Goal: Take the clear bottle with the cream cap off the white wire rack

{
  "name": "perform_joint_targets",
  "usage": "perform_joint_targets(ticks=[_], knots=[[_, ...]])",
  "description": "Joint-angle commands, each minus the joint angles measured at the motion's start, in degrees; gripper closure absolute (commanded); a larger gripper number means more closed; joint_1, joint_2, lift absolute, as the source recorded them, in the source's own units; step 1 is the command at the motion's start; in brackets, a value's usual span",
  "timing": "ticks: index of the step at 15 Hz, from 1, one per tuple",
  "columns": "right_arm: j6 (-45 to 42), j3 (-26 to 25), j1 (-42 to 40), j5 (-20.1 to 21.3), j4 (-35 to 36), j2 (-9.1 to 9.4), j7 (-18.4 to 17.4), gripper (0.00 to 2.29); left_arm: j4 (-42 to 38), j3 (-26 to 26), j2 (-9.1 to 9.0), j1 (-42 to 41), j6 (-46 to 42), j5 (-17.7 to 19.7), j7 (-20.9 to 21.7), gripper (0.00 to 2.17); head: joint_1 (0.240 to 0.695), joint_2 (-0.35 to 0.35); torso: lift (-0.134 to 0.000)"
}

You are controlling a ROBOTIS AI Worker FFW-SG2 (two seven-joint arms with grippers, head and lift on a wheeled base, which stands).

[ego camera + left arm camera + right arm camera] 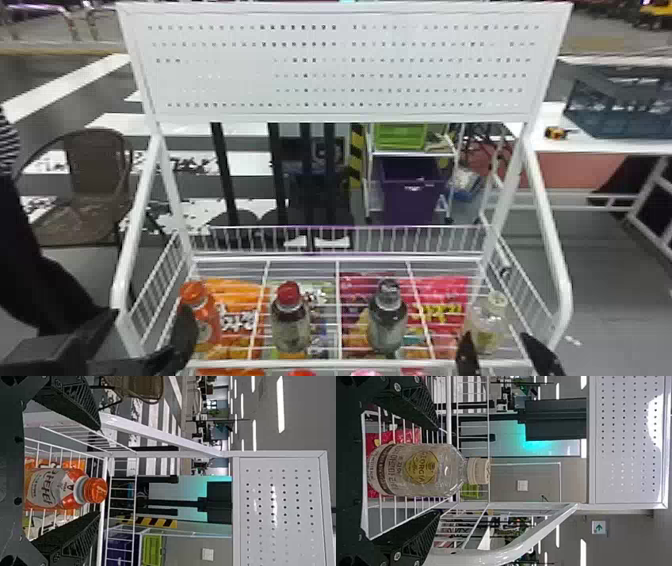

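The clear bottle [487, 322] with the cream cap stands upright at the right end of the white wire rack [340, 363]. My right gripper [495, 357] is open at the rack's front right, its fingers on either side of the bottle's lower part. In the right wrist view the clear bottle [423, 470] lies between the spread fingers of the right gripper [437, 471], with gaps to both. My left gripper [175, 340] is at the rack's left front corner. In the left wrist view the left gripper [99, 471] stands open around an orange-capped bottle [55, 489], not touching it.
Also on the rack stand a red-capped bottle [291, 320] and a dark-capped bottle [387, 320]. Snack bags [240, 320] lie below the wires. Slanted white side rails [547, 240] flank the rack, and a perforated white panel [340, 65] rises behind it.
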State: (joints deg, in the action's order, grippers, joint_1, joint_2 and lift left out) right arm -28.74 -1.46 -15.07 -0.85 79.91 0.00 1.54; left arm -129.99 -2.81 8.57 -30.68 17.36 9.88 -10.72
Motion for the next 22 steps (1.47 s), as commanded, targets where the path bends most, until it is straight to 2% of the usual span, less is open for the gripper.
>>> perform_joint_targets(ticks=[1, 7, 9, 12, 13, 18, 22], knots=[[0.8, 0.0, 2.3, 0.0, -2.5, 0.05, 0.1, 0.14, 0.0, -0.1, 0.22, 0.0, 0.0, 0.1, 0.0, 0.12, 0.499, 0.0, 0.0], [4.4, -0.6, 6.2, -0.9, -5.0, -0.09, 1.1, 0.14, -0.4, 0.0, 0.22, -0.4, 0.0, 0.1, -0.1, 0.12, 0.499, 0.0, 0.0], [7.4, -0.8, 6.6, -1.8, -4.9, -0.26, 2.9, 0.24, -0.3, 0.0, 0.22, -0.4, 0.0, 0.1, -0.1, 0.12, 0.499, 0.0, 0.0], [8.5, -0.7, 5.8, -1.7, -2.8, -0.18, 3.2, 1.21, -0.2, -0.1, 0.22, -0.5, -0.2, 0.1, -0.1, 0.12, 0.499, 0.0, 0.0], [8.5, -0.5, 5.2, -1.6, -2.1, -0.09, 3.2, 1.3, -0.2, -0.1, 0.22, -0.6, -0.2, 0.0, -0.1, 0.12, 0.499, 0.0, 0.0], [9.0, -0.6, 1.4, -2.1, 4.6, -0.09, 2.2, 1.3, 0.1, -0.1, 0.22, -0.5, -0.2, 0.0, -0.1, 0.12, 0.499, 0.0, 0.0], [14.8, -1.0, -6.4, -3.0, 19.0, -0.7, 2.3, 1.29, 0.0, 0.0, 0.04, -0.4, -0.3, 0.1, -0.1, 0.12, 0.499, 0.0, 0.0]])
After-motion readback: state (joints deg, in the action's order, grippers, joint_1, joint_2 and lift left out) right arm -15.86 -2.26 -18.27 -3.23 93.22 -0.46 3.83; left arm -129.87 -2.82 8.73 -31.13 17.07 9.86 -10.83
